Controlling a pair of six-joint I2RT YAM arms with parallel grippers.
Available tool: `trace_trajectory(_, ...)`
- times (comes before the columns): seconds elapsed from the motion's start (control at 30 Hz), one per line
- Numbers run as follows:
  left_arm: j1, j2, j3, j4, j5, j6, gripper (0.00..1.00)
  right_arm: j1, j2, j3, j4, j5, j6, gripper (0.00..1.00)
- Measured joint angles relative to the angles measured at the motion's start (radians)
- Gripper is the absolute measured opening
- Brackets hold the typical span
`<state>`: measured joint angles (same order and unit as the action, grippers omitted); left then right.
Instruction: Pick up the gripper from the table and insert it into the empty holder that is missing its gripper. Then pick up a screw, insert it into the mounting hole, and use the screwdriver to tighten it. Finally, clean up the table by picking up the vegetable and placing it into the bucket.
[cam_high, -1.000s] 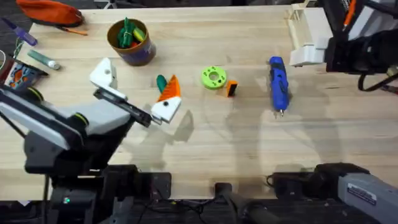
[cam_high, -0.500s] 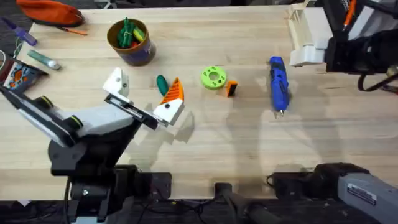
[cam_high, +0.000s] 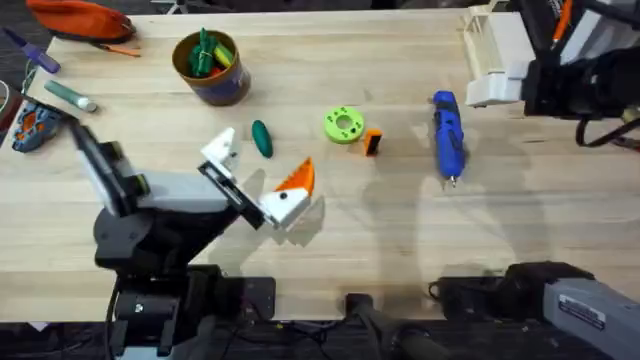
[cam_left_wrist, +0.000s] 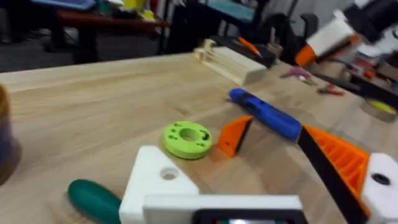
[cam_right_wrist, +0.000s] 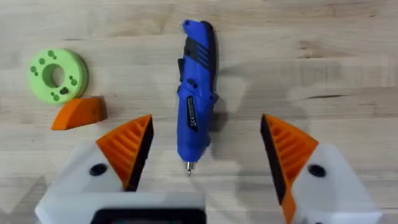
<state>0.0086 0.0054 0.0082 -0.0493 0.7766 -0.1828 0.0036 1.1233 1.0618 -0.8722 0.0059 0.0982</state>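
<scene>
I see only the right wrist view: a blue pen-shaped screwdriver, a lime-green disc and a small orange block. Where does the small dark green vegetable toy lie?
Observer: The dark green oblong vegetable toy lies on the wooden table, to the left of the lime-green disc in the overhead view.
Operator: Is the left gripper close to it?
Observer: Yes. The left gripper hangs open just on the base side of it and holds nothing.
Operator: Do both of its fingers carry orange pads?
Observer: No. In the left wrist view, one finger is a plain white bracket with a bare hole; the other bears an orange ribbed pad.
</scene>
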Motion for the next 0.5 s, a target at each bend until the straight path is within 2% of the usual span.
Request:
trace_trajectory(0.07,0.000,0.001,0.001,-0.029,0.053,0.044,0.985,0.000,0.000,0.000,0.000,0.000,0.000,0.994)
trace_trajectory(0.27,0.000,0.000,0.005,-0.054,0.213,0.271,0.985,0.000,0.000,0.000,0.000,0.000,0.000,0.994)
trace_trajectory(0.37,0.000,0.000,0.006,-0.064,0.277,0.332,0.985,0.000,0.000,0.000,0.000,0.000,0.000,0.994)
trace_trajectory(0.5,0.000,0.000,0.006,-0.069,0.315,0.368,0.985,0.000,0.000,0.000,0.000,0.000,0.000,0.994)
